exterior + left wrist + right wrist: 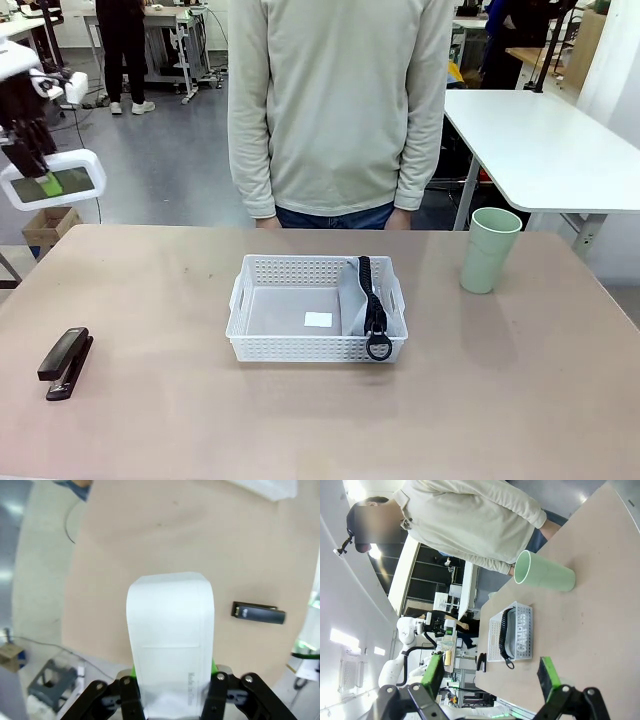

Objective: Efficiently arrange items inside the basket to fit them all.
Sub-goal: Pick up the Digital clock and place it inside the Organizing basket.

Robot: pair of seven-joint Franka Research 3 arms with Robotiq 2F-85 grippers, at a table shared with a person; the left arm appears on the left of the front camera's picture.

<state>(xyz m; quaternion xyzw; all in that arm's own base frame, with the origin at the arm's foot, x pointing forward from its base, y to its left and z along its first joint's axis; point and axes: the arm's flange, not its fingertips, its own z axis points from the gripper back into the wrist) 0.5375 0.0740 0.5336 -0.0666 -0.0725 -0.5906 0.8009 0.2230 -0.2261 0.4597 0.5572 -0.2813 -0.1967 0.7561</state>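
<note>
Left gripper (47,182) clasping white block (170,625), basket (300,348) holding grey pouch (352,297)

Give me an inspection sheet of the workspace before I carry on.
Surface: brown table, a few small dark specks.
Job's things: basket mid-table holding the pouch on edge at its right side; stapler on the table, near left; cup upright right of the basket.
Clutter: nothing seen.
Grippers: left gripper shut on white block, raised above the table's left side; right gripper open, empty.
Cables: thin cable on the floor.
Surroundings: person standing at far edge; white table behind.
</note>
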